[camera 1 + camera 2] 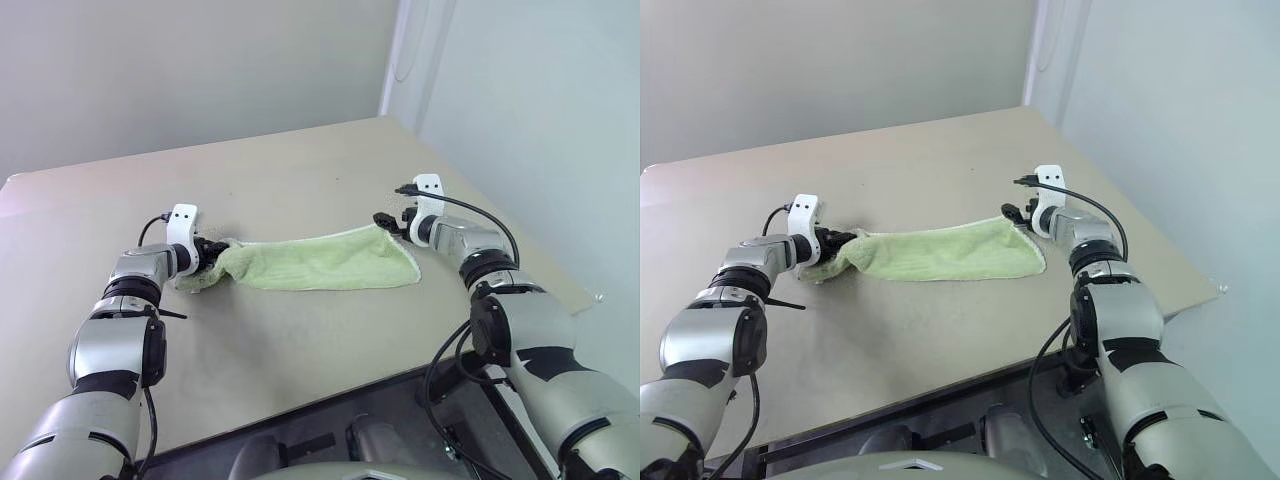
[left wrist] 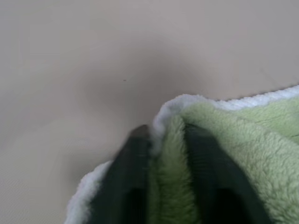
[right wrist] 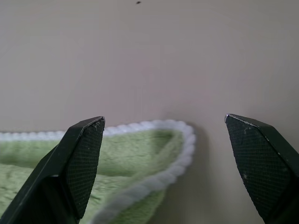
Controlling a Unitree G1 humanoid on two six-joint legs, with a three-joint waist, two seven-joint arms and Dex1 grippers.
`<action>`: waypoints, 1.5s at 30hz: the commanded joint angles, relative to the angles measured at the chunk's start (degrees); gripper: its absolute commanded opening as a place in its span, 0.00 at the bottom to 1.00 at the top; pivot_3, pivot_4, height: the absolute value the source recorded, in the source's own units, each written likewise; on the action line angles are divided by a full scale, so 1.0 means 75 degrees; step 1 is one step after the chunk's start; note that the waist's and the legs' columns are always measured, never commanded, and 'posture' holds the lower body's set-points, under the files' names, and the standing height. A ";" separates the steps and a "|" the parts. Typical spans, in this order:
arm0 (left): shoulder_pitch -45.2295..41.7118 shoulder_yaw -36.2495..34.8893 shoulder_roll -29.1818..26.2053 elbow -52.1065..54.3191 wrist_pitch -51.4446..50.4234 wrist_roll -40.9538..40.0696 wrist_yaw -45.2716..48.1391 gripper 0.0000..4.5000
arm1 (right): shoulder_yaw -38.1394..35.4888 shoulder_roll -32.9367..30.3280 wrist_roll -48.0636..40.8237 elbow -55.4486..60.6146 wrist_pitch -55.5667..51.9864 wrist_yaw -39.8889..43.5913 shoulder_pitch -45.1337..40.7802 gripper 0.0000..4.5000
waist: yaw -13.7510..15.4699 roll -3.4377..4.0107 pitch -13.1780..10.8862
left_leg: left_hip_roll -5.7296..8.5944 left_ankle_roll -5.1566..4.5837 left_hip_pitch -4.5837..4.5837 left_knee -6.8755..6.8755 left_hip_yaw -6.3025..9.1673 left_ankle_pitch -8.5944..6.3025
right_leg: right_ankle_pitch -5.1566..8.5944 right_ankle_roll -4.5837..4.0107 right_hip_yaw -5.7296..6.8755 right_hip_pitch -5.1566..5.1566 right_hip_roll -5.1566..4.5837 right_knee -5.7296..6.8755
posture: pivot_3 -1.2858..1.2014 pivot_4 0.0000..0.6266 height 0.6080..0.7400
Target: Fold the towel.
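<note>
The towel (image 1: pixel 320 262), pale lime-green with a whitish hem, lies stretched lengthwise on the beige table (image 1: pixel 300 170) between my two grippers. My left gripper (image 1: pixel 212 250) is at its bunched left end. The left wrist view shows that gripper (image 2: pixel 166 133) shut on a fold of the towel (image 2: pixel 233 140), hem included. My right gripper (image 1: pixel 388 222) is at the towel's far right corner. In the right wrist view it (image 3: pixel 163 123) stands wide open, with the hemmed corner of the towel (image 3: pixel 140 154) lying between and below its fingers (image 3: pixel 84 154).
The table's right edge (image 1: pixel 540 270) runs close beside my right arm, and its front edge (image 1: pixel 330 395) lies near me. Pale walls (image 1: pixel 200 70) stand behind the table, meeting at the far right corner.
</note>
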State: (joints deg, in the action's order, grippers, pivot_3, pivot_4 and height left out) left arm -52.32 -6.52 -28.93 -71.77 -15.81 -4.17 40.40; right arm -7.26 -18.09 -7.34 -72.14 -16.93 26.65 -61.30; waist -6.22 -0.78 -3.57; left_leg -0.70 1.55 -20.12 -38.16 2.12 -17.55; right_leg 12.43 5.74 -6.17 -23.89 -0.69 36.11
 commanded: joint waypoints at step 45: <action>0.5008 -0.0509 -0.2393 0.8930 -0.4492 -0.2292 0.1769 0.01 | -0.0248 0.1226 0.0437 -0.0493 0.0061 -0.0313 -0.0845 0.96 | -0.0552 0.0002 -0.0003 | -0.0010 0.0008 -0.0018 0.0008 0.0010 0.0004 | -0.0004 -0.0010 -0.0004 -0.0040 0.0007 0.0019 | 0.52 0.00 1.00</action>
State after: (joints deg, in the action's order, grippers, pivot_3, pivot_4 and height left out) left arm -14.26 -8.71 -45.49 -6.50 -49.77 -20.76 54.08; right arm -9.21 -9.12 -4.65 -76.08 -17.71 25.13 -66.50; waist -10.36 -0.76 -3.59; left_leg -0.77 1.61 -20.27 -38.10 2.19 -17.51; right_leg 12.40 5.67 -6.21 -24.19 -0.64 36.25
